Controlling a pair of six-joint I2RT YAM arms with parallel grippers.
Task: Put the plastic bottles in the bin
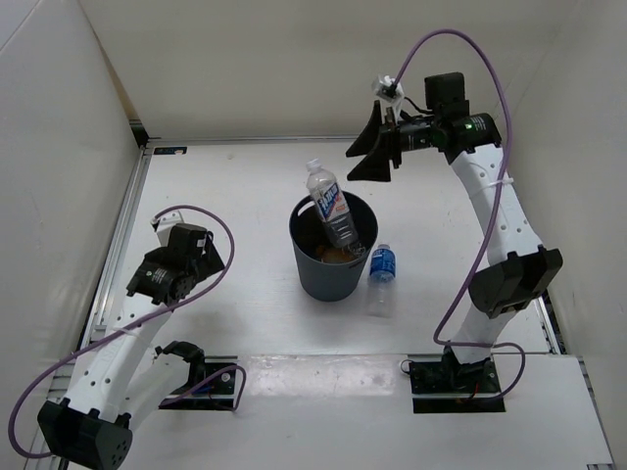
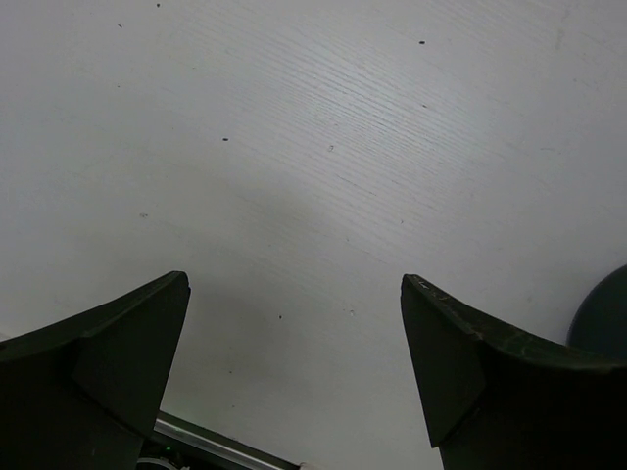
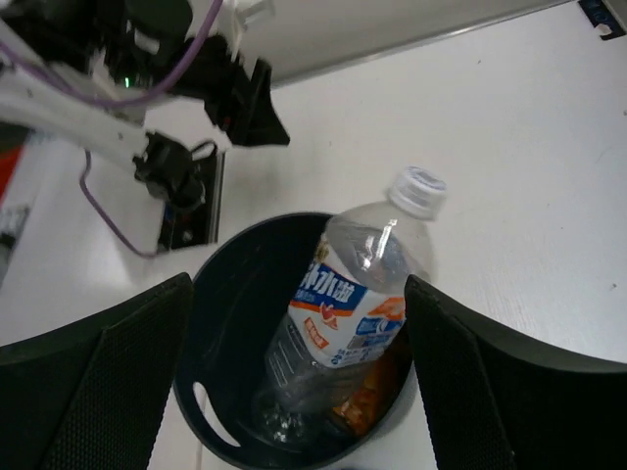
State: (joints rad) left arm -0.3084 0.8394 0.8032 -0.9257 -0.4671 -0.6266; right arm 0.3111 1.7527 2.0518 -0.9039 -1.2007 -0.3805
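The top view is taking in the whole desk. The bin [image 1: 328, 279] is standing near its middle, and the blue-labelled bottle [image 1: 382, 266] is lying on the desk [image 1: 245, 176] just beside the bin's right wall, outside it. Only this view is showing that bottle.

The white-and-blue-labelled bottle [image 1: 330, 208] is leaning inside the bin, its white cap [image 1: 314, 168] poking out over the far rim. The right wrist view is looking down into the bin and adding detail. The bottle's clear body is catching the light, its label is carrying blue print with an orange patch, and its base is resting low against the inner wall. The orange bottle [image 3: 370, 394] is lying partly hidden under it.

The right gripper [image 1: 359, 157] is hanging high over the far edge of the desk, right of centre, with its fingers spread and nothing between them.

The left gripper [image 2: 294, 282] is hovering toward the left edge, pointing down. Its own camera is showing wide-spread fingers over bare desk, with a dark sliver of the bin at the frame's right edge.
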